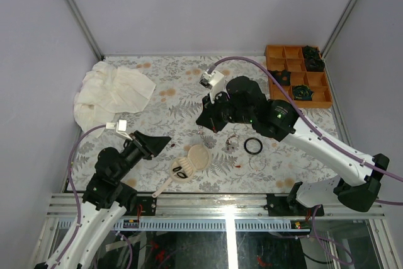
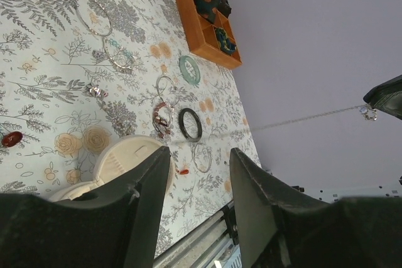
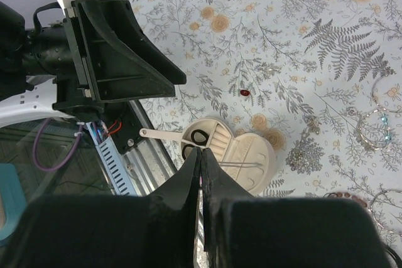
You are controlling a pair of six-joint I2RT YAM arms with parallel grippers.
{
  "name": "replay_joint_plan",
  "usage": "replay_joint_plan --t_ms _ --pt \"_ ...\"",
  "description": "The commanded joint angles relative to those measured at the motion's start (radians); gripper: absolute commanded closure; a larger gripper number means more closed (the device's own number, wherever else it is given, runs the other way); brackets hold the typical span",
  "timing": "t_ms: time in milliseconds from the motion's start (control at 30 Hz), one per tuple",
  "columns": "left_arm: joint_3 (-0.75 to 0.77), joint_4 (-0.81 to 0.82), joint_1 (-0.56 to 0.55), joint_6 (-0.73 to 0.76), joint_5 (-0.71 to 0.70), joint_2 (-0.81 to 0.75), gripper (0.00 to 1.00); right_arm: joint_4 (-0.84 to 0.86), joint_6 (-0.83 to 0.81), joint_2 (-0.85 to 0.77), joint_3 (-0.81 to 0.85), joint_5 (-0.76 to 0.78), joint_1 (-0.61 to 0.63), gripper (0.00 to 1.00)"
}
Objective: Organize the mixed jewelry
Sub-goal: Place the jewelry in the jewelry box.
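At the far left, a crumpled white cloth (image 1: pixel 110 92) is seen against the left wall, on the floral worktop (image 1: pixel 170 80). Next, the left end effector (image 1: pixel 166 143) is held well above the worktop and pointed to the right, its fingers parted with nothing between them. Just right of its tips the cream dish (image 1: pixel 199 155) is found near the worktop's front edge, with small black rings (image 3: pixel 200 136) lying inside and its handle angled towards the front rail. A red bead (image 3: pixel 245 93) lies alone between that end effector and the dish.

On the dish's far side the right end effector (image 3: pixel 201 155) is poised, fingers pressed together on nothing visible; it is not touching the dish. Further right the loose jewelry is scattered: a black bangle (image 1: pixel 245 146), a clear hoop (image 2: pixel 194 157) and a tiny reddish bit (image 2: pixel 183 171) nearer the front edge, and a pale-teal beaded bracelet (image 2: pixel 122 51) further back. In the far right corner an orange compartment tray (image 1: pixel 277 51) is set against the walls, with dark pieces in several cells.

Open worktop is left between the cloth and the right arm; walls close off three sides.
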Motion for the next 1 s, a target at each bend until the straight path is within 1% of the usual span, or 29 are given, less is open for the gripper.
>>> replay_joint_plan --t_ms 0,233,733,967 --pt "-0.016 0.054 -0.008 -0.004 0.020 -0.010 0.58 0.038 0.008 -0.005 -0.018 -0.012 0.011 1.00" --pt "-0.021 0.049 -0.008 -0.002 0.019 -0.012 0.58 0.057 0.004 0.003 -0.060 0.005 0.011 1.00" --pt "-0.039 0.022 -0.008 -0.011 0.011 -0.043 0.58 0.073 0.009 0.012 -0.073 -0.012 0.011 1.00" --pt "-0.036 0.008 -0.007 -0.011 0.006 -0.055 0.58 0.084 0.011 0.018 -0.106 -0.009 0.011 1.00"
